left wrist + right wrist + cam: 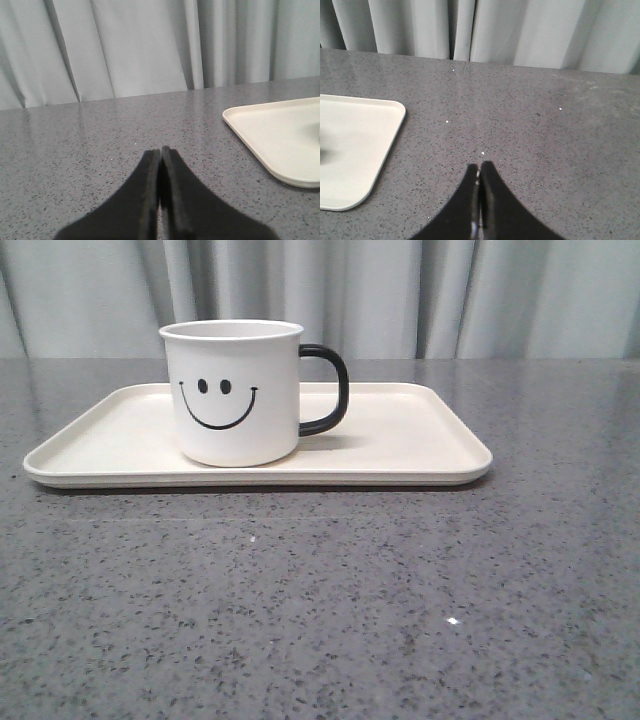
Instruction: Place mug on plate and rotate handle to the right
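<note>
The white mug with a black smiley face stands upright on the left half of the cream plate. Its black handle points to the right. Neither gripper shows in the front view. My left gripper is shut and empty over bare table, with a corner of the plate off to one side. My right gripper is shut and empty over bare table, with another corner of the plate beside it. The mug does not show in either wrist view.
The grey speckled table stretches in front of the plate and on both sides of it. A pale grey curtain hangs along the table's far edge.
</note>
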Controlling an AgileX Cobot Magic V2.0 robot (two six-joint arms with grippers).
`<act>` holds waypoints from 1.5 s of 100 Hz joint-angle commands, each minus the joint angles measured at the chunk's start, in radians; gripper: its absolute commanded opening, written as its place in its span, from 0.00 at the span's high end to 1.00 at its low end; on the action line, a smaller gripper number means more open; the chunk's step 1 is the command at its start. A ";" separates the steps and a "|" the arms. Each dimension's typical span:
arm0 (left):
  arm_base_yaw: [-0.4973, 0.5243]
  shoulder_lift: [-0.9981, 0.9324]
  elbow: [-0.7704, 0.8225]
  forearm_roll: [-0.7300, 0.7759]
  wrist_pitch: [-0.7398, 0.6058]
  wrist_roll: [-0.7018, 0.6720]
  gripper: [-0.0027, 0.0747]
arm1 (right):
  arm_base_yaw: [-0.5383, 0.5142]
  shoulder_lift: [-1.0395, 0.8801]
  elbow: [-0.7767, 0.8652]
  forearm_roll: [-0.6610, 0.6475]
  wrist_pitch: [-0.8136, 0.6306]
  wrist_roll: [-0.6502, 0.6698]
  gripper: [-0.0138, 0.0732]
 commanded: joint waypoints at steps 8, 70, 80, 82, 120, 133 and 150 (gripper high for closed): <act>0.003 -0.029 0.010 -0.005 -0.073 -0.006 0.99 | 0.020 -0.008 -0.022 0.014 -0.073 -0.013 0.92; 0.003 -0.029 0.010 -0.005 -0.073 -0.006 0.99 | 0.204 -0.471 0.565 0.085 -0.578 -0.012 0.92; 0.003 -0.029 0.010 -0.005 -0.073 -0.006 0.99 | 0.204 -0.512 0.628 0.086 -0.592 -0.012 0.92; 0.003 -0.029 0.010 -0.005 -0.073 -0.006 0.99 | 0.204 -0.512 0.639 0.087 -0.597 -0.012 0.92; 0.003 -0.029 0.010 -0.005 -0.073 -0.006 0.99 | 0.203 -0.511 0.759 0.111 -0.610 -0.012 0.92; 0.003 -0.029 0.010 -0.005 -0.073 -0.006 0.99 | 0.203 -0.511 0.759 0.110 -0.610 -0.013 0.92; 0.003 -0.029 0.010 -0.005 -0.073 -0.006 0.99 | 0.203 -0.511 0.759 0.113 -0.608 -0.012 0.92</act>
